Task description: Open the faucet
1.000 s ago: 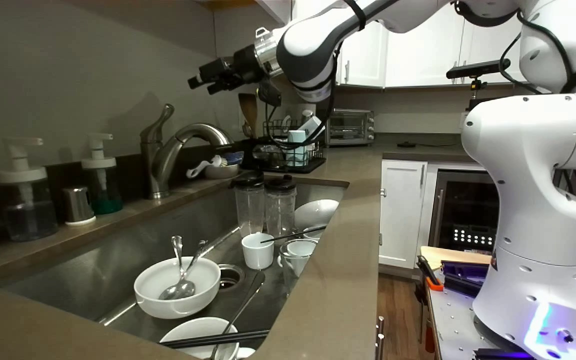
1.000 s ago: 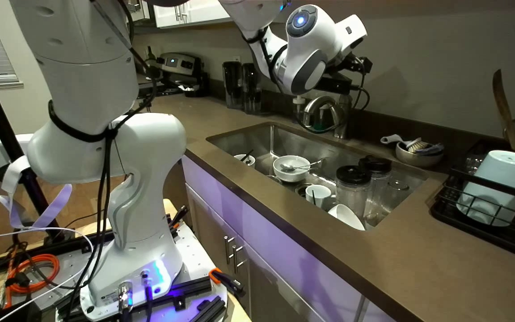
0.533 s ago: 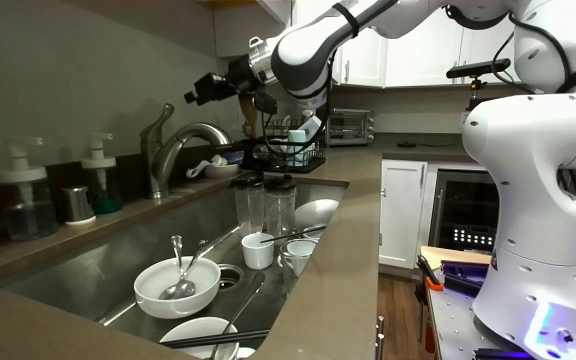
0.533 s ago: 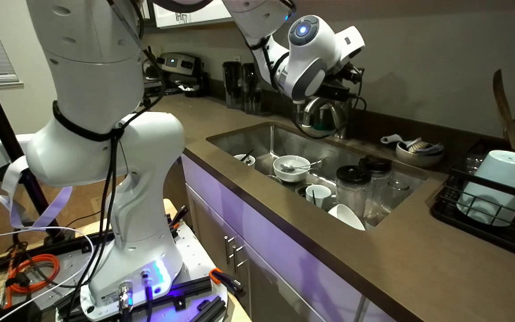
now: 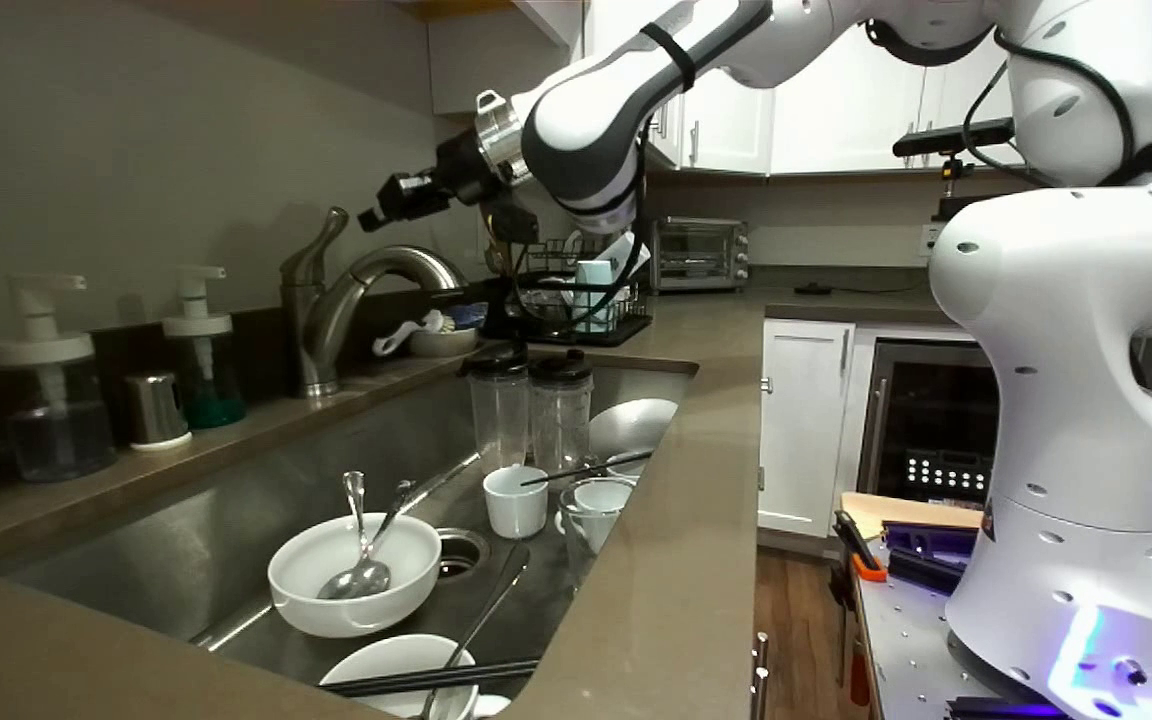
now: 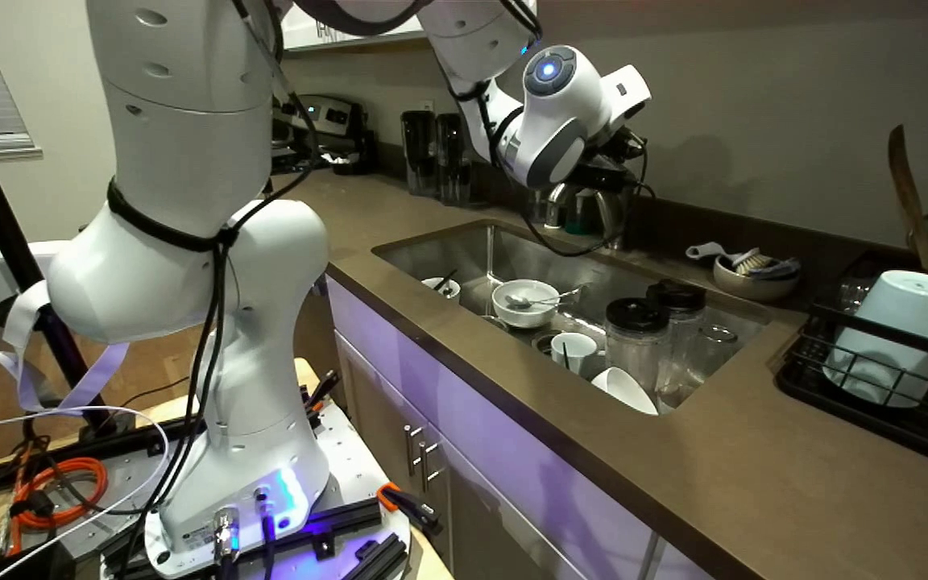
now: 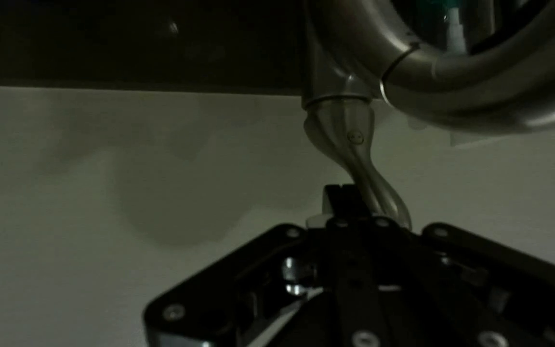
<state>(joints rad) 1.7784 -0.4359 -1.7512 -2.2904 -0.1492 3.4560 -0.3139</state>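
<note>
The brushed-metal faucet rises behind the sink, its arched spout reaching toward the basin and its slim lever handle upright at the top. My gripper points down at the lever from above the spout, its tips at about the height of the lever's upper end. In the wrist view the fingers of the gripper are together with nothing between them. The lever handle runs down just beside them, its end partly hidden behind the gripper. Whether they touch, I cannot tell. The faucet is partly covered by the arm in an exterior view.
Two pump-top soap bottles and a metal cup line the ledge near the faucet. A bowl with brushes sits on its far side. The steel sink holds bowls, cups and lidded jars. A dish rack stands beyond.
The gripper has come down and slightly toward the lever handle. Its fingers, apart a second ago, have come together. The faucet and the dishes look unmoved.
</note>
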